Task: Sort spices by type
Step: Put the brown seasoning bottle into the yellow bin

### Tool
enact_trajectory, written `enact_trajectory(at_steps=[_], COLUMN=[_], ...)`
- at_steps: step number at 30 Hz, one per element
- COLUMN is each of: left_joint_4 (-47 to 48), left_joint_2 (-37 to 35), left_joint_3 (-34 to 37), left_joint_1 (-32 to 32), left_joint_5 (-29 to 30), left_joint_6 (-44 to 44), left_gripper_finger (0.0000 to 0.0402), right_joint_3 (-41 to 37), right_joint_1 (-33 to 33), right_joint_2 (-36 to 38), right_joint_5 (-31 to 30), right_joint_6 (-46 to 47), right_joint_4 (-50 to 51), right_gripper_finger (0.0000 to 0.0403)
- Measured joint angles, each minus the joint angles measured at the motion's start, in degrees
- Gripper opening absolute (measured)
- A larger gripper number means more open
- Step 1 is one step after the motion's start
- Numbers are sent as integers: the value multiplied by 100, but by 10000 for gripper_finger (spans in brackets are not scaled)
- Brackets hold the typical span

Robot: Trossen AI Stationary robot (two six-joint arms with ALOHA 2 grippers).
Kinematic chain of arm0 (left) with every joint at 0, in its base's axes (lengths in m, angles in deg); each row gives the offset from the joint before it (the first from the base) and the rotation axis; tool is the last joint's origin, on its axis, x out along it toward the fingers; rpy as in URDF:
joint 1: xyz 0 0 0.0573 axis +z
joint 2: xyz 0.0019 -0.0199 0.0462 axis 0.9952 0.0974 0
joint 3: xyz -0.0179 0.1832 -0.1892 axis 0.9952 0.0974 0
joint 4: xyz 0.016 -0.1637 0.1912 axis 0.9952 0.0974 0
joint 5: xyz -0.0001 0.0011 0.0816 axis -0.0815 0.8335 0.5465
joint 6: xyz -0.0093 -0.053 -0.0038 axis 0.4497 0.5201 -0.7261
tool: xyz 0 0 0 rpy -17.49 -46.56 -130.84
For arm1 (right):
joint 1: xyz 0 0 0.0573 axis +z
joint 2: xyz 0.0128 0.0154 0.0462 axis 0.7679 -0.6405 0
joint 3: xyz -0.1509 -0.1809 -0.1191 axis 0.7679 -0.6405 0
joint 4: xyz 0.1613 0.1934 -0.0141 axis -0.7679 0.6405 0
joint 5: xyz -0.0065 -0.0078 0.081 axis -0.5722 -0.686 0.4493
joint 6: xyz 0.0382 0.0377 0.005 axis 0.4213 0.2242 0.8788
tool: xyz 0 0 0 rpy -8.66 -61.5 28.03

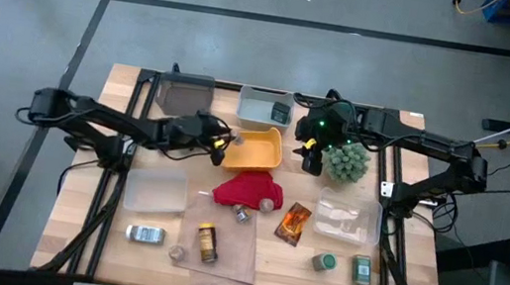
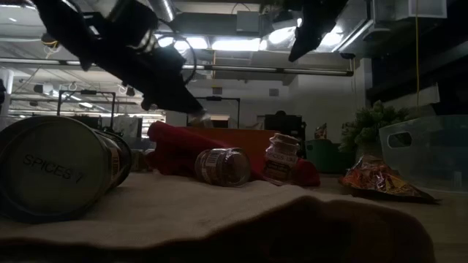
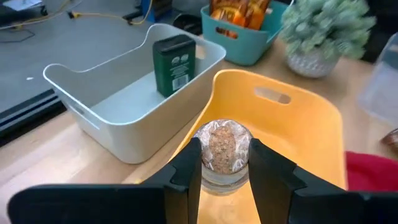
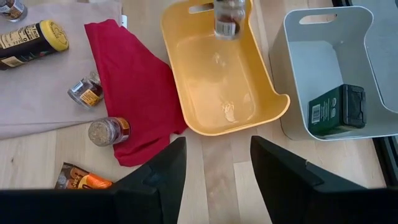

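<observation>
Left claw [image 3: 225, 163] grips a clear glass pot [image 3: 222, 149], its base hidden.

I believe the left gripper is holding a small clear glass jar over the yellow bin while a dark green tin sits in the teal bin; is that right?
Not quite: the dark green tin sits in the pale grey bin, as the left wrist view shows. The left gripper does hold the clear glass jar over the yellow bin.

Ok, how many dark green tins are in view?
2: one dark green tin in the grey bin, another tin beside the green-lidded jar; others may be hidden.
</observation>
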Motion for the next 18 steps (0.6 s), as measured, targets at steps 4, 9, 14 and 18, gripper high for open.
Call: enact_trajectory(at_steps=[4,9,14,18], left_joint_4=[-11,2,24,61], left_joint_2=[381,778,1049,1130], left_joint_3=[-209,-410,-442,-443], left_joint_1=[60,65,65,65], left_joint_5=[-2,-106,-114,-111], left_joint_6=[-150,-266,-273,-261], left_gripper_finger=[98,98,98,98], right_joint_3=[0,0,2,2], right_joint_1=[0,0,1,0], right_joint_2=[0,0,0,-2], right_joint_5=[1,2,2,2], right_joint_6=[0,0,0,-2], right_joint_4=[-10,-20,-26,-35], right_gripper_finger=[179,179,179,179])
